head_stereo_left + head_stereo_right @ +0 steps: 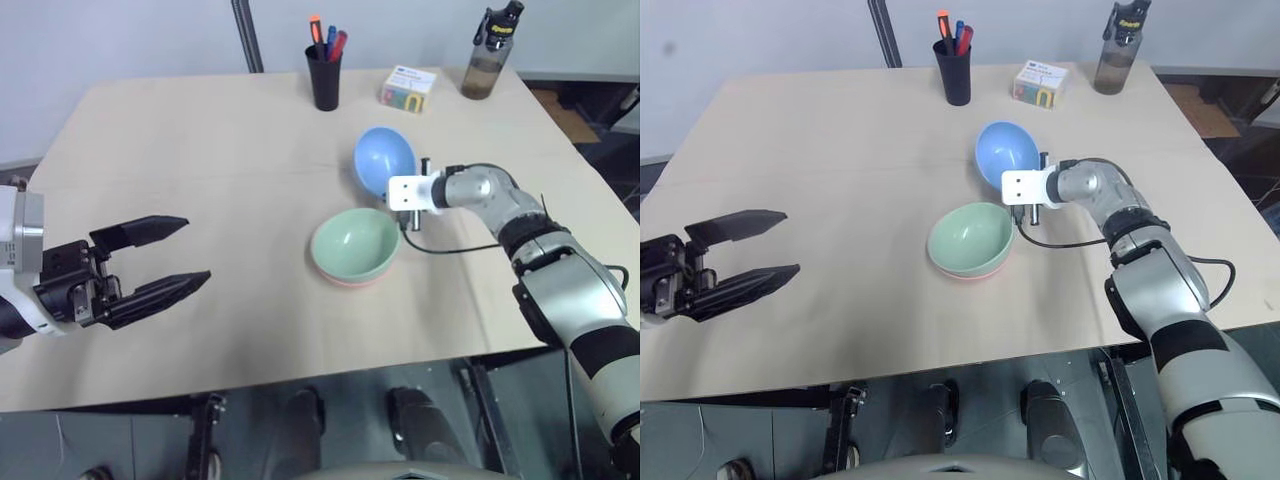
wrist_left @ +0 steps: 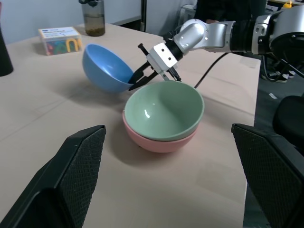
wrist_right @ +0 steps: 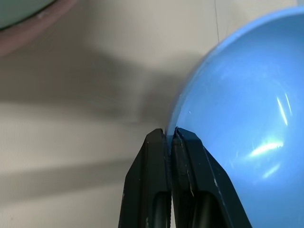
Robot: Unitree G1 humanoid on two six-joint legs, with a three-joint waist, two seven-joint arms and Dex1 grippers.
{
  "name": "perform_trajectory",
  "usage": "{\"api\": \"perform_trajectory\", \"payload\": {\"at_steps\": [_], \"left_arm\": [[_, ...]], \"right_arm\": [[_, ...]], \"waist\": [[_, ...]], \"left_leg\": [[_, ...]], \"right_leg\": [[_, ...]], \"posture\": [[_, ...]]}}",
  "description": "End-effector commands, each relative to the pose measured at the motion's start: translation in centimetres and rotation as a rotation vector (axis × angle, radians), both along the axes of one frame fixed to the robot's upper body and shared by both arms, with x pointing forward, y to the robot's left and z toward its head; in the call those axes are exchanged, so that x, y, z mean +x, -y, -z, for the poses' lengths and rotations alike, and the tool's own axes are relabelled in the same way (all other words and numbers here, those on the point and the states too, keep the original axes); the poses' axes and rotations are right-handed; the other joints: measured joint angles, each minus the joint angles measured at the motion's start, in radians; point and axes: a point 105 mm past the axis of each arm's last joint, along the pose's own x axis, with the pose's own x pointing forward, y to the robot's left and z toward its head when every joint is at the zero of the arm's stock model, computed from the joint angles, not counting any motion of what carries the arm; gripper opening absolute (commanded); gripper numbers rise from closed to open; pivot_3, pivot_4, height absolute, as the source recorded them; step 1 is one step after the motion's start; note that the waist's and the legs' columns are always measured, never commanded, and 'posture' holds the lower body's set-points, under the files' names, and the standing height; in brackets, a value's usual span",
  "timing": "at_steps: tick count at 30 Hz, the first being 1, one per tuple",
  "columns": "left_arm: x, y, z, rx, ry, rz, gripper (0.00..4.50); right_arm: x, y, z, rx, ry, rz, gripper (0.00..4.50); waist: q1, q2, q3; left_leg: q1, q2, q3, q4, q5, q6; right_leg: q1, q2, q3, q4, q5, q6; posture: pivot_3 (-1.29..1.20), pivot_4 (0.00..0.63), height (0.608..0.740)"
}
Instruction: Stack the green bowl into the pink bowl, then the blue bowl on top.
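Observation:
The green bowl [image 1: 356, 243] sits nested inside the pink bowl [image 2: 156, 141] at the middle of the table. Just behind them the blue bowl [image 1: 384, 160] is tipped up on its side. My right gripper [image 3: 169, 137] is shut on the blue bowl's rim, one finger inside and one outside. My left gripper [image 1: 170, 257] hangs open over the table's left side, well away from the bowls, with nothing between its fingers.
At the table's far edge stand a black cup of pens [image 1: 324, 70], a small white box [image 1: 408, 88] and a dark bottle [image 1: 492, 52]. A black cable [image 1: 450, 249] runs across the table from my right wrist.

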Motion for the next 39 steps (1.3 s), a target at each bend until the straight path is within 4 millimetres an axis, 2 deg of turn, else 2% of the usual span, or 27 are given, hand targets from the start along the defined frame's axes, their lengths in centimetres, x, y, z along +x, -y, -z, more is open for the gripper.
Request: {"api": "perform_trajectory", "payload": {"at_steps": [1, 5, 8, 10, 13, 18, 20, 21, 22, 23, 26, 27, 30, 34, 36, 39], "left_arm": [[-0.1, 0.4, -0.3, 0.023, 0.036, 0.030, 4.50], [0.3, 0.4, 0.2, 0.016, 0.038, 0.031, 4.50], [0.7, 0.5, 0.3, 0.008, 0.040, 0.035, 4.50], [0.9, 0.5, 0.4, 0.006, 0.040, 0.035, 4.50], [1.1, 0.5, 0.6, 0.004, 0.037, 0.042, 4.50], [1.4, 0.8, 0.7, 0.007, 0.039, 0.057, 4.50], [1.5, 0.9, 0.6, 0.008, 0.040, 0.062, 4.50], [1.5, 0.9, 0.6, 0.008, 0.041, 0.063, 4.50], [1.6, 0.9, 0.6, 0.010, 0.041, 0.064, 4.50], [1.6, 0.8, 0.7, 0.011, 0.041, 0.064, 4.50], [1.6, 0.9, 0.8, 0.019, 0.041, 0.064, 4.50], [1.7, 0.9, 0.9, 0.025, 0.049, 0.058, 4.50], [2.4, 0.8, 1.5, 0.063, 0.062, -0.002, 4.50], [3.1, 0.7, 2.4, 0.106, 0.054, -0.078, 4.50], [2.6, 1.0, 2.5, 0.097, 0.037, -0.072, 4.50], [1.7, 0.8, 2.9, 0.108, 0.006, -0.076, 4.50]], "right_arm": [[-0.3, 0.3, -5.4, 0.090, 0.037, -0.068, 0.06], [-2.9, 0.4, -9.1, 0.200, -0.110, -0.235, 0.06], [-6.8, 0.3, -11.0, 0.239, -0.238, -0.384, 0.06], [-9.1, 0.2, -10.7, 0.214, -0.286, -0.410, 0.06], [-11.4, -0.2, -9.8, 0.188, -0.325, -0.400, 0.06], [-13.4, -0.8, -7.5, 0.166, -0.405, -0.382, 0.06], [-13.7, -0.7, -6.2, 0.145, -0.436, -0.358, 0.67], [-13.7, -0.5, -5.9, 0.140, -0.445, -0.349, 0.79], [-13.8, -0.5, -5.8, 0.143, -0.455, -0.342, 1.11], [-13.9, -0.4, -5.8, 0.149, -0.461, -0.338, 1.63], [-14.3, -0.2, -6.2, 0.186, -0.475, -0.331, 2.83], [-14.4, -0.1, -6.3, 0.199, -0.477, -0.326, 3.43], [-14.3, 0.5, -8.3, 0.367, -0.467, -0.285, 4.35], [-14.5, 2.4, -8.7, 0.438, -0.477, -0.217, 4.35], [-14.4, 4.5, -8.1, 0.459, -0.480, -0.131, 4.35], [-14.0, 9.7, -6.8, 0.475, -0.467, 0.074, 4.35]], "waist": [[0.002, 0.001, 0.001], [0.003, 0.002, 0.001], [0.006, 0.004, 0.003], [0.013, 0.004, 0.002], [0.019, 0.004, 0.002], [0.019, 0.004, 0.002], [0.019, 0.003, 0.002], [0.019, 0.003, 0.002], [0.019, 0.003, 0.002], [0.019, 0.003, 0.002], [0.021, 0.003, 0.002], [0.020, 0.003, 0.002], [0.023, 0.003, 0.002], [0.033, 0.003, 0.002], [0.039, 0.002, 0.002], [0.039, 0.003, 0.002]], "left_leg": [[0.000, 0.000, 0.000, 0.000, 0.000, 0.000], [0.000, 0.000, 0.000, 0.000, 0.000, 0.000], [0.000, 0.000, 0.000, 0.000, 0.000, 0.000], [0.000, 0.001, 0.000, -0.001, 0.000, 0.000], [0.000, 0.001, -0.001, -0.001, 0.000, 0.000], [0.000, 0.001, 0.001, 0.000, 0.000, 0.000], [0.000, 0.001, 0.001, 0.000, 0.000, 0.000], [0.000, 0.001, 0.001, 0.000, 0.000, 0.000], [0.000, 0.001, 0.001, 0.000, 0.000, 0.000], [0.000, 0.001, 0.001, 0.000, 0.000, 0.000], [-0.001, 0.001, 0.001, 0.000, 0.000, 0.000], [-0.001, 0.001, 0.001, 0.000, 0.000, 0.000], [-0.001, 0.001, 0.001, 0.000, 0.000, 0.000], [-0.001, 0.001, 0.002, 0.000, 0.000, 0.000], [-0.001, 0.001, 0.002, 0.000, 0.000, 0.000], [-0.002, 0.001, 0.002, 0.000, 0.000, 0.000]], "right_leg": [[0.000, 0.000, 0.000, 0.000, 0.000, 0.000], [0.000, 0.000, 0.000, 0.000, 0.001, 0.003], [0.000, 0.000, 0.000, 0.000, 0.002, 0.004], [0.000, 0.000, 0.000, 0.000, 0.002, 0.003], [0.000, 0.000, -0.001, 0.000, 0.001, 0.002], [-0.001, 0.000, 0.000, 0.001, -0.001, -0.001], [-0.001, 0.000, 0.000, 0.001, -0.001, -0.001], [-0.001, 0.000, 0.000, 0.000, -0.001, -0.001], [-0.001, 0.000, 0.000, 0.000, -0.001, -0.001], [-0.001, 0.000, 0.000, 0.000, -0.001, -0.001], [-0.001, 0.000, 0.000, 0.000, -0.001, -0.001], [-0.002, 0.000, 0.000, 0.000, -0.001, -0.001], [-0.002, 0.000, 0.000, 0.000, -0.001, -0.001], [-0.001, 0.000, 0.000, -0.001, -0.001, -0.001], [-0.001, 0.000, 0.000, -0.001, -0.001, -0.001], [-0.001, -0.001, 0.000, -0.003, -0.001, -0.001]], "posture": [[0.00, 0.150, 0.740], [0.00, 0.150, 0.740], [0.00, 0.150, 0.740], [0.00, 0.150, 0.740], [0.00, 0.150, 0.740], [0.00, 0.150, 0.740], [0.00, 0.150, 0.740], [0.00, 0.150, 0.740], [0.00, 0.150, 0.740], [0.00, 0.150, 0.740], [0.00, 0.150, 0.740], [0.00, 0.150, 0.740], [0.00, 0.150, 0.740], [0.00, 0.150, 0.740], [0.00, 0.150, 0.740], [0.00, 0.150, 0.740]]}}
